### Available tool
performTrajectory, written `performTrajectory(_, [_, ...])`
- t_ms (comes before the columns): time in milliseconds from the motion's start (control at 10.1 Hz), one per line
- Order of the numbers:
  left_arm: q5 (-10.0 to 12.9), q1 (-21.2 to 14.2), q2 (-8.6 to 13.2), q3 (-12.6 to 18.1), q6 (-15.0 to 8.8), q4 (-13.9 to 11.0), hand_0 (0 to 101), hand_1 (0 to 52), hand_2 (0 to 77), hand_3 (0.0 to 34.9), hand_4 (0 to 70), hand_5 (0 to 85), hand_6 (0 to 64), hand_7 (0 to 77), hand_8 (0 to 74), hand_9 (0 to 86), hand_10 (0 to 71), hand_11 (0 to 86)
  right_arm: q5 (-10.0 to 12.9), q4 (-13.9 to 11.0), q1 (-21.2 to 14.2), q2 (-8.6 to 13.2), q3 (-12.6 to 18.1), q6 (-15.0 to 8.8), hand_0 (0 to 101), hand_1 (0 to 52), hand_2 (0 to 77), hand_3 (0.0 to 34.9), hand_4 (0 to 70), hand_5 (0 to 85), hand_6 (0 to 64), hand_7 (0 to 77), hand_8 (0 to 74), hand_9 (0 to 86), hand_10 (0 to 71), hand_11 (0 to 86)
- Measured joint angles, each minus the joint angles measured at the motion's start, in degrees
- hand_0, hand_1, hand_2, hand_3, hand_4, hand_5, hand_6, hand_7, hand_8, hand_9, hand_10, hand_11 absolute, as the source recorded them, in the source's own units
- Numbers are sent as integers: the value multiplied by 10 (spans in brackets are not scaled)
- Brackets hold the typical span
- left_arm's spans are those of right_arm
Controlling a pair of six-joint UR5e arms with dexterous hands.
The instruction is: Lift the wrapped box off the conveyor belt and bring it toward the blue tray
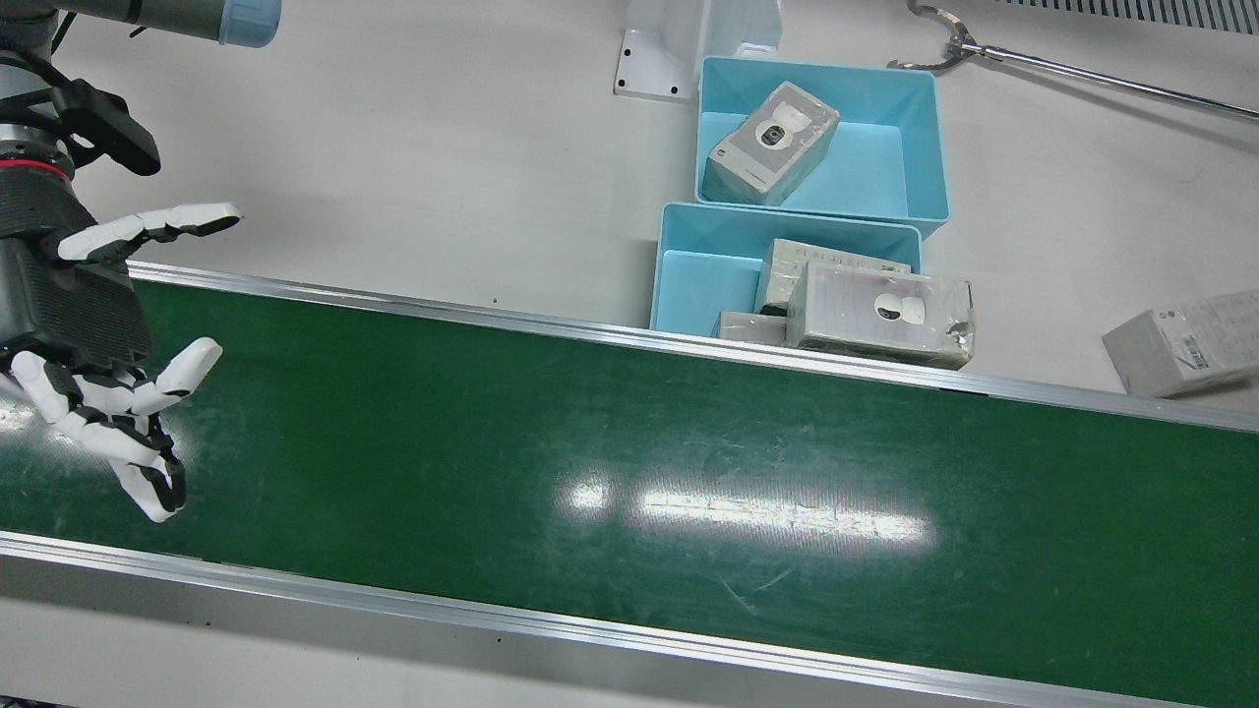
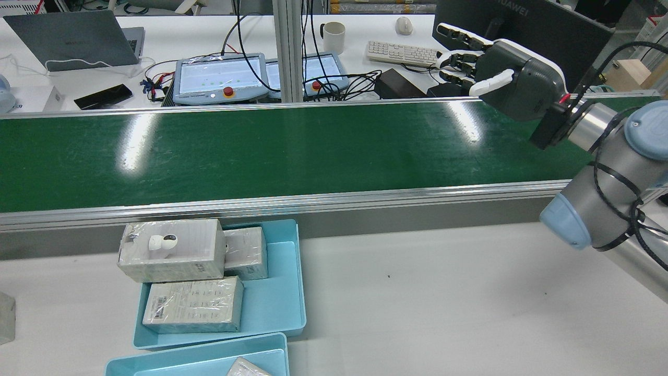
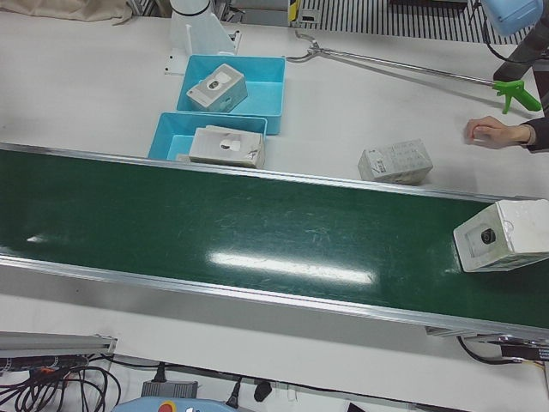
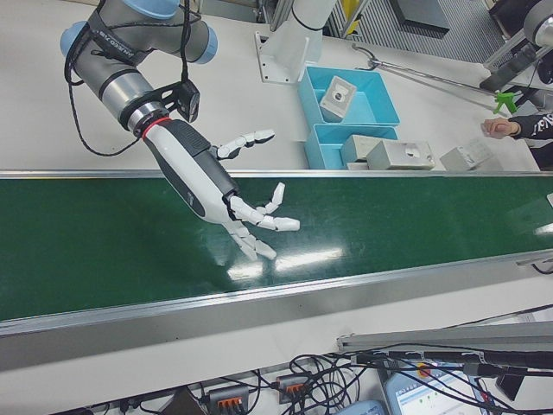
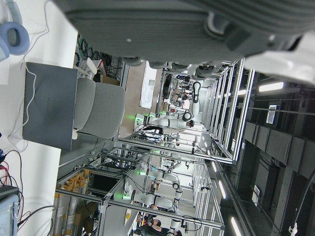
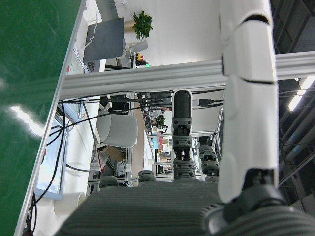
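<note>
1. The right hand (image 4: 246,216) hung over the green belt (image 1: 629,462), fingers (image 1: 148,492) spread wide and gripping nothing; the rear view showed it (image 2: 501,65) the same way, palm free.
2. The left hand (image 5: 197,24) showed only as a dark slab along the top of its own camera; I could not tell whether its fingers were apart or together.
3. The wrapped box (image 3: 502,236) sat on the belt at the far end, well apart from the right hand; it appeared only in the left-front view, and nothing touched it.
4. Two blue trays stood on the table just beside the belt; the near tray (image 1: 689,280) held several wrapped boxes, and one box (image 1: 880,313) lay across its rim next to the belt's rail.
5. The far tray (image 1: 890,147) held a single box (image 1: 774,143), lying at an angle.
6. One more box (image 1: 1185,344) lay loose on the white table (image 1: 393,147); a person's hand (image 3: 496,133) rested on the table beyond it; a long reach tool (image 1: 1072,69) lay behind the trays.
</note>
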Motion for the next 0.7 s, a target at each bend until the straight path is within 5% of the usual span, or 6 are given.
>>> performTrajectory(99, [0, 0, 0, 0, 0, 0, 0, 0, 11, 0, 0, 11, 0, 5, 5, 5, 0, 5, -1, -7, 13, -8, 9, 0, 498, 147, 82, 160, 49, 98, 327, 300, 0, 49, 0, 16])
performTrajectory(199, [0, 0, 0, 0, 0, 0, 0, 0, 11, 0, 0, 11, 0, 5, 5, 0, 0, 5, -1, -23, 22, -14, 19, -1, 492, 142, 60, 165, 71, 115, 245, 207, 0, 16, 0, 11])
performTrajectory(298, [0, 0, 0, 0, 0, 0, 0, 0, 11, 0, 0, 11, 0, 5, 5, 0, 0, 5, -1, -45, 26, -17, 25, -2, 501, 218, 175, 131, 93, 164, 33, 175, 0, 16, 0, 11])
performTrajectory(597, [0, 0, 0, 0, 0, 0, 0, 0, 5, 0, 0, 11, 0, 5, 5, 0, 0, 5, -1, -75, 27, -19, 31, -4, 499, 180, 185, 88, 104, 164, 0, 196, 0, 16, 0, 11])
performTrajectory(696, [0, 0, 0, 0, 0, 0, 0, 0, 5, 0, 0, 11, 0, 5, 5, 5, 5, 0, -1, -76, 27, -20, 32, -4, 503, 164, 185, 20, 65, 131, 11, 131, 0, 16, 0, 11])
